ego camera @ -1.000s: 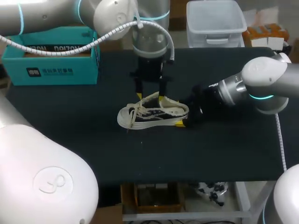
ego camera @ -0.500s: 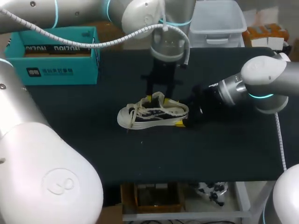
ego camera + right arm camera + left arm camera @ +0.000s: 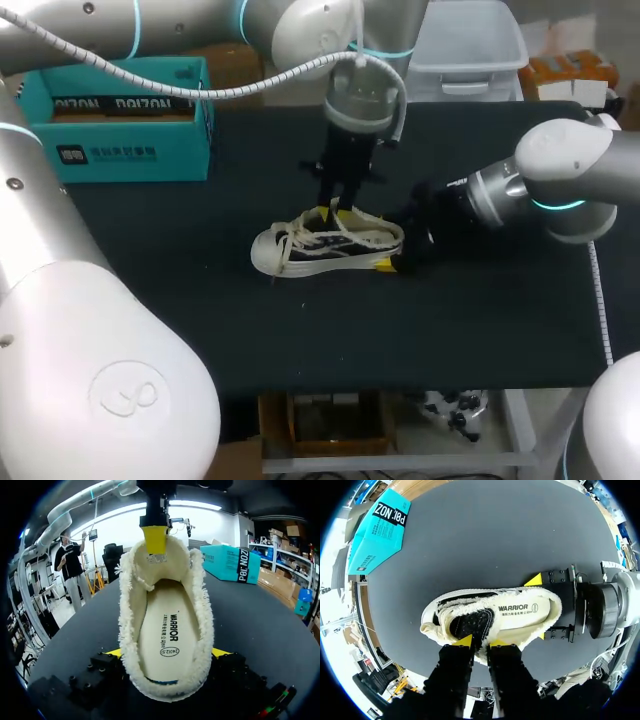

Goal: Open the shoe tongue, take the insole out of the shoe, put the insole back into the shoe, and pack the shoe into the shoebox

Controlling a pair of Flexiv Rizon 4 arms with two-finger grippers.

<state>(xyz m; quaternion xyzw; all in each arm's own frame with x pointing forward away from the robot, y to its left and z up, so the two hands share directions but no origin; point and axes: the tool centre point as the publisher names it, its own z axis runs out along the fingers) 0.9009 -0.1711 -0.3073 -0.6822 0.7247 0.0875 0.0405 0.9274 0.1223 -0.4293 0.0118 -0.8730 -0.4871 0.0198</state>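
Presumably tongue-opening: the left tool (image 3: 480, 641) pinches the tongue (image 3: 156, 564) while the right tool (image 3: 167, 653) clamps the shoe (image 3: 325, 243). Next, the tongue needs drawing back to expose the insole (image 3: 167, 630).

Left arm (image 3: 100, 25), right arm (image 3: 580, 170) silver-white, cyan joint rings; white ribbed cable (image 3: 200, 94); left hand (image 3: 480, 641), right hand (image 3: 167, 653) black, yellow-tipped.

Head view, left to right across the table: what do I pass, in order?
Teal shoebox → shoe → right gripper, clamped on the shoe's heel. The left gripper sits over the shoe's middle, so it has no clear place in the order.
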